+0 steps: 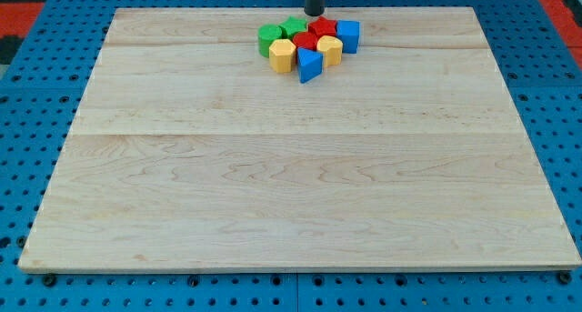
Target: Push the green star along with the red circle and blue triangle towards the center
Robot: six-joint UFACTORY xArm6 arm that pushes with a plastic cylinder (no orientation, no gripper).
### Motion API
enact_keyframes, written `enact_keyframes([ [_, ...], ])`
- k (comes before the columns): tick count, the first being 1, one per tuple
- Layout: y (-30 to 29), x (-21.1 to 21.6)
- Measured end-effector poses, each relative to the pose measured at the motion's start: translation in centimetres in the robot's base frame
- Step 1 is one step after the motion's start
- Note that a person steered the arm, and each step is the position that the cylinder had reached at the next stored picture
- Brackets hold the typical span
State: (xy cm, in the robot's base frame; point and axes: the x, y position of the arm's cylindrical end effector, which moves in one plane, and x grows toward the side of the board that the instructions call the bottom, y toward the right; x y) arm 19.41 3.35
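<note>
While the rod comes down from the view's top edge, my tip (314, 15), the tool here, sits at the far edge of the table (273, 194), just above the cluster of blocks. It is a bare rod end with nothing to open or close; it holds nothing.

Directly below the tip: the red star-like block (322, 27), touching or nearly touching it; I cannot tell which. To its left, the green star (294, 26); further left, a green block (268, 39), rounded, shape unclear. To the view's right of the red star, the blue cube (348, 35).

Next row down: red circle (305, 42) in the middle of the cluster, yellow hexagon (282, 55) at the left, a second yellow block (329, 50) at the right. The blue triangle (310, 65) is lowest, at the cluster's near edge.

All blocks are packed tight, near the table's top edge, slightly right of its midline, well apart from the centre.
</note>
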Motion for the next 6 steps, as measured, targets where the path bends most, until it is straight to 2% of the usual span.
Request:
enact_keyframes([
  [5, -0.1, 0.4],
  [6, -1.2, 3.0],
])
